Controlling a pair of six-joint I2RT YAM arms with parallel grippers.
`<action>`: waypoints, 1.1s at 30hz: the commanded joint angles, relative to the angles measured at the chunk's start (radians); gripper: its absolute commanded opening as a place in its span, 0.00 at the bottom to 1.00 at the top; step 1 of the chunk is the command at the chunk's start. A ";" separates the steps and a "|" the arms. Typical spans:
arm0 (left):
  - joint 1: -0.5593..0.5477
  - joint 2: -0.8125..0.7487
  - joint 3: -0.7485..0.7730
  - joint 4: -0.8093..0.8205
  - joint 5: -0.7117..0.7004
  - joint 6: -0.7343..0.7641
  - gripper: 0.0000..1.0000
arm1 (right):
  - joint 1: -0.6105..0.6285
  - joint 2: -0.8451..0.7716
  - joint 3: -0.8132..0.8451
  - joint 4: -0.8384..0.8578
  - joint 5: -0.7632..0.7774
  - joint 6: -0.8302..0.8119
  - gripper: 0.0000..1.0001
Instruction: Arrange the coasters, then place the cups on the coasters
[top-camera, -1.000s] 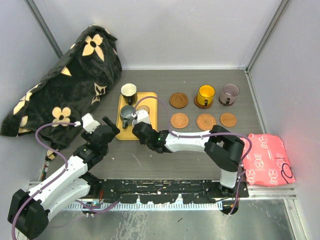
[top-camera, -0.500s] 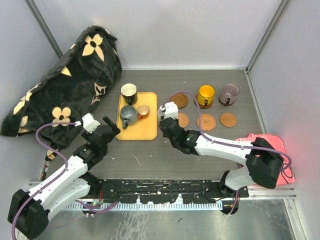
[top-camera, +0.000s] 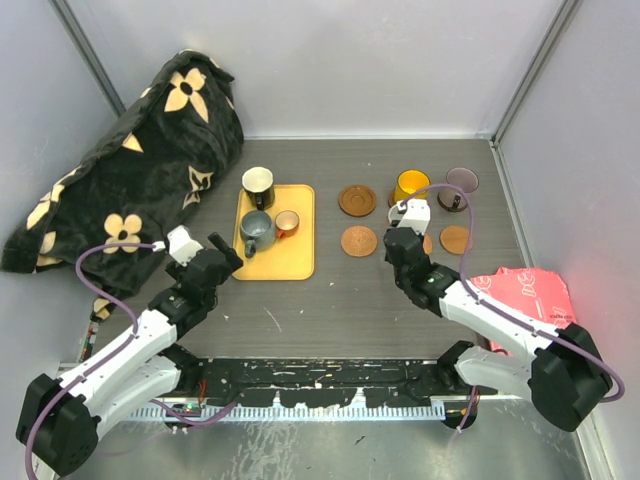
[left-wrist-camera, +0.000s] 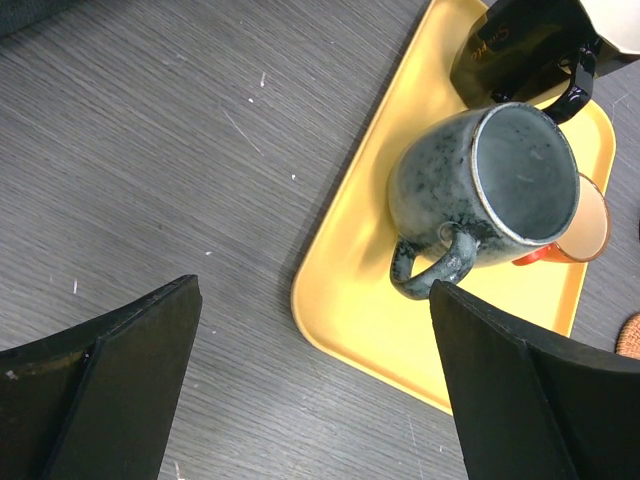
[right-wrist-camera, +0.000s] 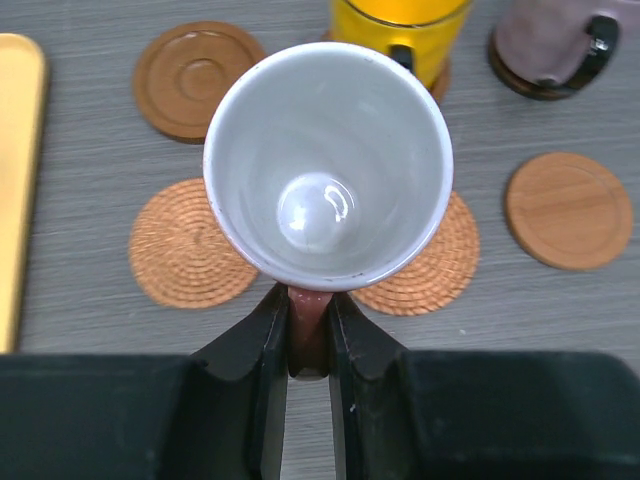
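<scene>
– Right gripper (right-wrist-camera: 308, 322) is squeezed tight on the handle of the white cup (right-wrist-camera: 328, 165). Its two fingers pinch the handle from both sides.

– Where is the cup now?

– Up by the coasters. From the wrist camera it sits over two woven ones. It hides a bit of the left woven coaster (right-wrist-camera: 193, 243) and more of the right woven coaster (right-wrist-camera: 440, 272). It hangs in the air.

– Was it there before?

– No. A second ago that arm was stretched way over to the yellow tray (top-camera: 285, 262). Half a second ago it was between the tray and the coasters. Now it is just in front of the yellow cup (top-camera: 410, 185), which stands on its own coaster. The purple-grey cup (top-camera: 460, 186) stands on another one next to it. Those two cups stayed put.

– What is on the tray?

– The grey cup (left-wrist-camera: 480, 190), with the little copper cup (left-wrist-camera: 588, 225) touching it, and the black cup (left-wrist-camera: 520, 50) at the far corner (the arm hid the copper one a second ago).

– And the other arm?

– The left gripper (left-wrist-camera: 315, 288) is wide open and holds nothing. It hangs over the table (left-wrist-camera: 150, 150), right by the near left corner of the tray. It has not moved at all.
</scene>
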 joint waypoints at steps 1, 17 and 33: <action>0.004 -0.005 0.027 0.053 -0.004 0.004 0.98 | -0.072 -0.031 -0.022 0.062 0.029 0.010 0.01; 0.004 -0.028 0.018 0.050 -0.012 0.009 0.98 | -0.332 -0.001 -0.067 0.056 0.010 0.038 0.01; 0.004 -0.007 0.015 0.061 -0.003 0.006 0.98 | -0.518 0.010 -0.116 0.231 -0.203 -0.079 0.01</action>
